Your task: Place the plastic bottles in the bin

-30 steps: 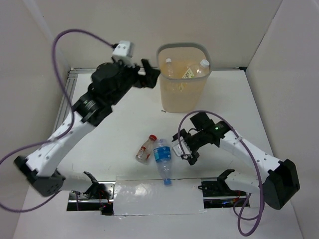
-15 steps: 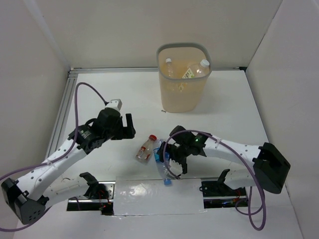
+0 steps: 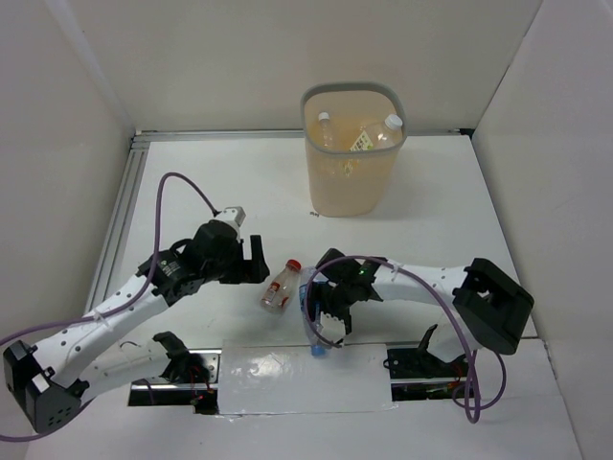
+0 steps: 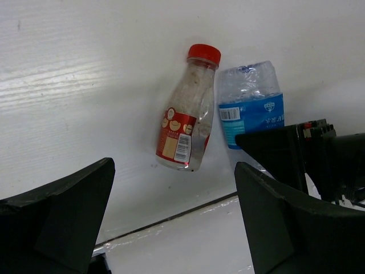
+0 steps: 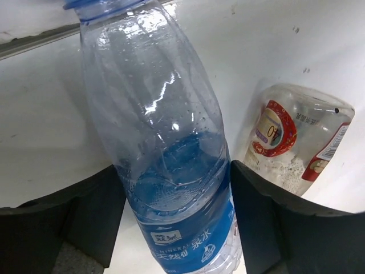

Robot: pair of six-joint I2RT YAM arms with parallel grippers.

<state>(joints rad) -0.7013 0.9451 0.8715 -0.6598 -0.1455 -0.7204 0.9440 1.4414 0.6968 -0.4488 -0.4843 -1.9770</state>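
Note:
The beige bin [image 3: 351, 182] stands at the back and holds several bottles [image 3: 362, 134]. A red-capped bottle [image 3: 281, 287] lies on the table, also in the left wrist view [image 4: 185, 117] and the right wrist view [image 5: 293, 140]. A blue-labelled bottle [image 3: 313, 331] lies right beside it, its blue cap [image 3: 319, 351] toward the front edge. My right gripper [image 3: 324, 309] is down over it, its fingers against both sides of the bottle [image 5: 171, 165], which rests on the table. My left gripper [image 3: 259, 264] is open and empty, just left of the red-capped bottle.
A taped seam [image 3: 297, 369] runs along the table's front edge by the arm bases. White walls close in the table on the left, back and right. The left arm's purple cable [image 3: 182, 182] loops above the table.
My left arm swung down from beside the bin to well above the table, stopping just left of the red-capped bottle. My right gripper moved left and came down over the blue-labelled bottle.

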